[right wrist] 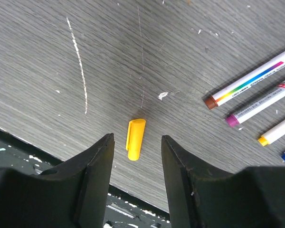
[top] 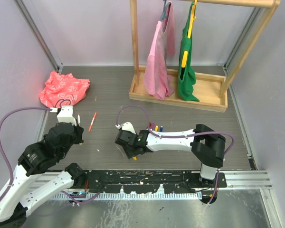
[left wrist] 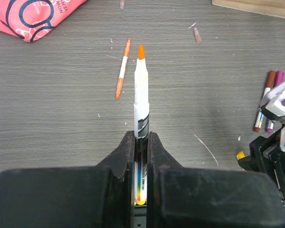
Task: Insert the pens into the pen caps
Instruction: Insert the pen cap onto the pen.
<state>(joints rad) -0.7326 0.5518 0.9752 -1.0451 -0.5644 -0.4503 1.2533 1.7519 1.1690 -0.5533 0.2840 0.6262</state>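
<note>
Yellow cap (right wrist: 135, 139): flat on table (right wrist: 61, 57), long axis 12-to-6, centred under the right gripper (right wrist: 137, 142), whose jaws stand wide at 9 and 3. Right arm is nearer. Left gripper (left wrist: 141, 138): clamped on orange-tipped pen (left wrist: 141, 95), nib toward 12.

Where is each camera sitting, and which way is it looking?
Top external: above and behind the robot, looking down across the table toward the wooden rack; the left arm and right arm both show.
Left wrist: on the left arm, looking forward along the left end effector, shut on an orange-tipped pen.
Right wrist: on the right arm, looking down at the table past the open right end effector, a yellow cap below its gap.
Shared: top external and left wrist both see the loose orange pen.
</note>
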